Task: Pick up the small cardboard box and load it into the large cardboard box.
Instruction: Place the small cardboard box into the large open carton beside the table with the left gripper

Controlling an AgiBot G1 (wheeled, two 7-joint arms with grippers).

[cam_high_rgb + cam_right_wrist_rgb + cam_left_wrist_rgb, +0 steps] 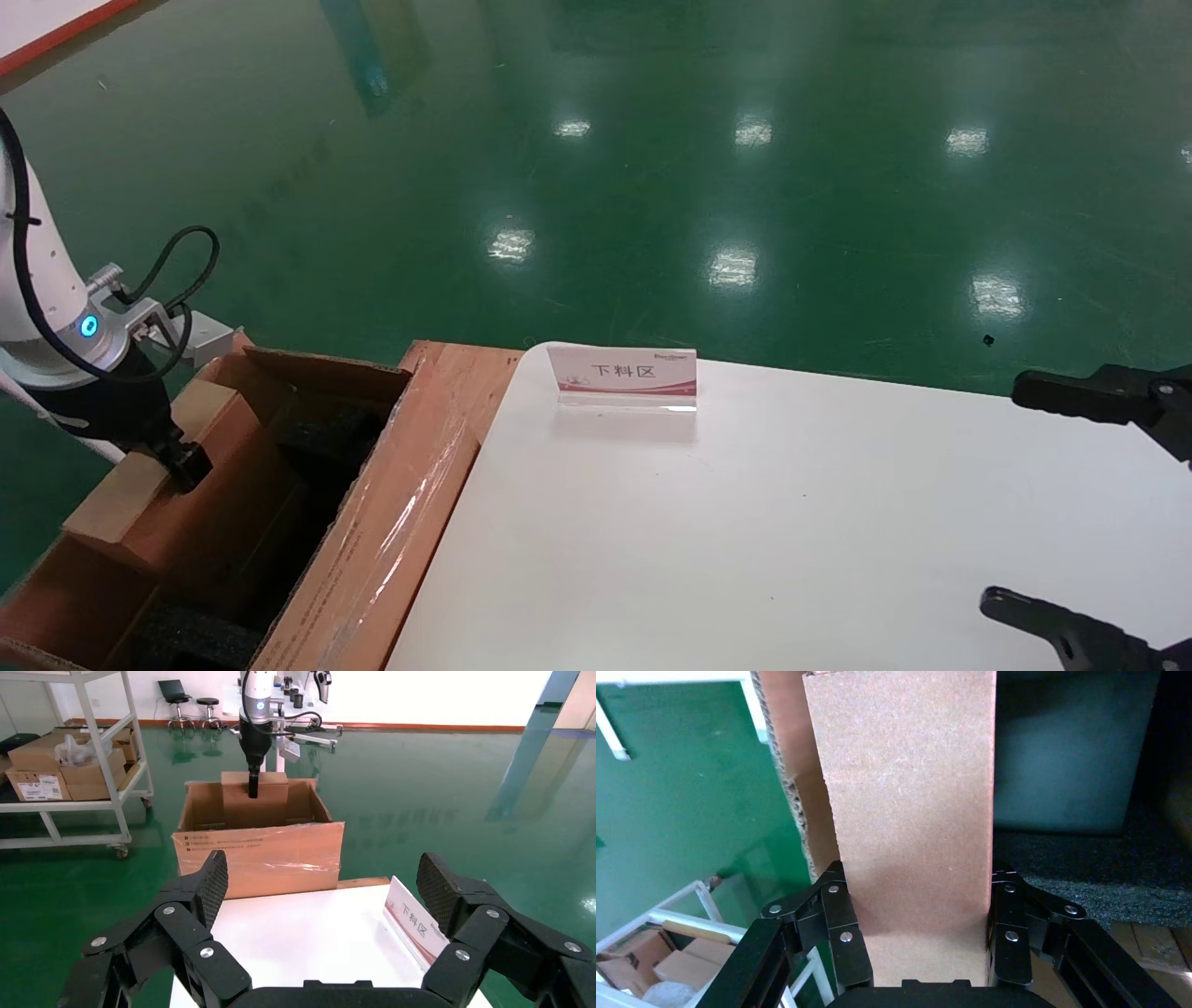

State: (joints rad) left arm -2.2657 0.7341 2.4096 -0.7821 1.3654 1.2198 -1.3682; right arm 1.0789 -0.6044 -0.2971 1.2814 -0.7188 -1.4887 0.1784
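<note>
1. In the head view, the left gripper (186, 463) is clamping the small cardboard box (158, 475) and holding it tilted, partly down inside the large cardboard box (372, 522) at the table's left edge. Black foam (335, 438) is showing beneath it, and a taped flap is leaning against the white table (745, 522). A sign card (622, 373) is standing near the table's far edge, close to the large cardboard box. The right gripper (1071, 503) is hanging over the table's right side, its 2 fingers spread wide with nothing between them.

2. In the left wrist view, the left gripper (919, 934) is pressing its 2 pads against opposite broad sides of the small cardboard box (909, 811). This view is showing the carton's corrugated wall (796, 790) just beside the box and the foam lining (1074, 867) on the other side.

3. In the right wrist view, the right gripper (323, 888) is standing open above the table (302, 931), with the sign card (415, 927) beside one finger. Farther off, the left gripper (253, 787) is gripping the small cardboard box (239, 801) upright within the large cardboard box (260, 853). A shelf rack (77, 797) with cartons is appearing beside it.
</note>
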